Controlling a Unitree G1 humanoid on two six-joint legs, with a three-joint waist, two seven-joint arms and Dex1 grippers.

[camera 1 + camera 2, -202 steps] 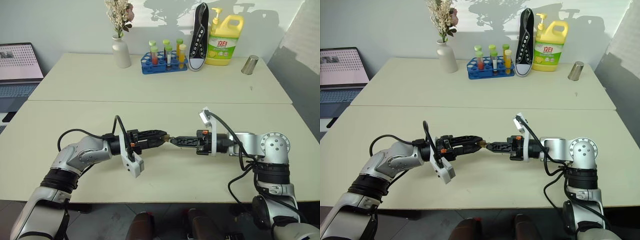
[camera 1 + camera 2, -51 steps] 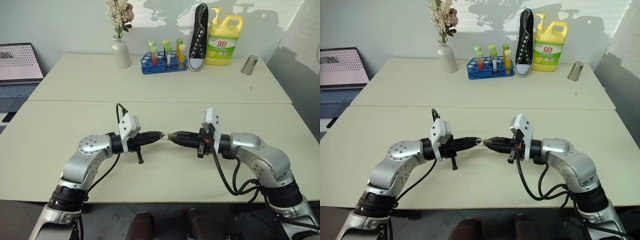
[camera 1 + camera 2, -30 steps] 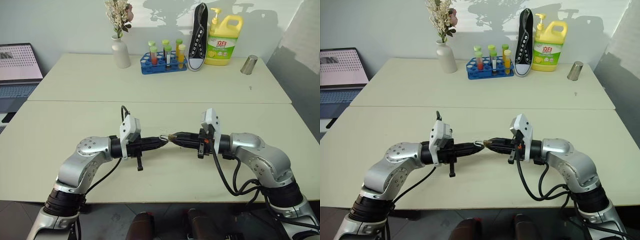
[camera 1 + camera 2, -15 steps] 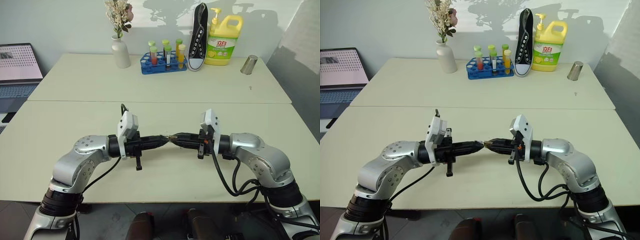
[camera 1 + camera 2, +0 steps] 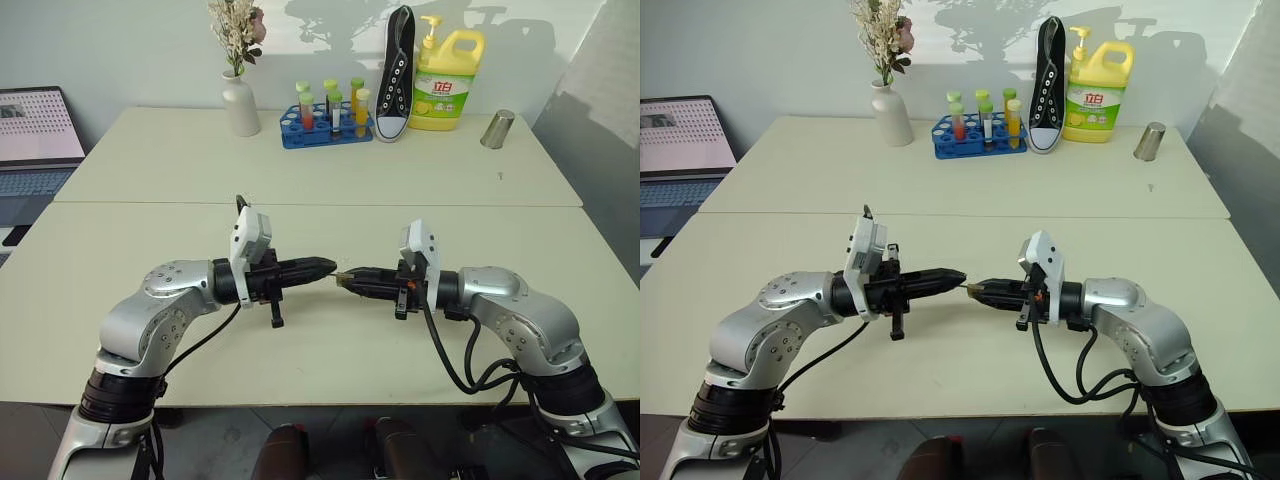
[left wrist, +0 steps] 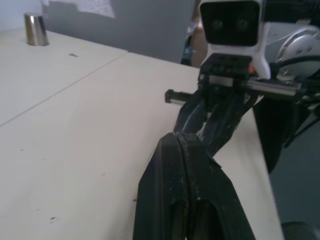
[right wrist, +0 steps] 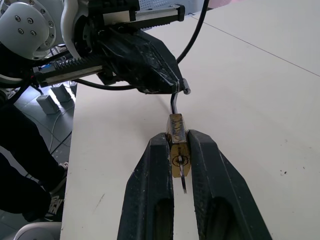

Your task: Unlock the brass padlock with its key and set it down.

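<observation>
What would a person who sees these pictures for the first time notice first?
The eye goes first to the table's near middle, where the left gripper and the right gripper point at each other, tips almost meeting above the table. The right one is shut on the brass padlock, whose shackle reaches the left gripper's closed tips. At the far edge stand a yellow detergent bottle and an upright black sneaker.

The small brass padlock [image 7: 177, 142] sits pinched between two black fingers above the table, keyhole face toward the wrist, its thin silvery shackle [image 7: 176, 98] swung out and hooking toward the opposite closed fingertips.
</observation>
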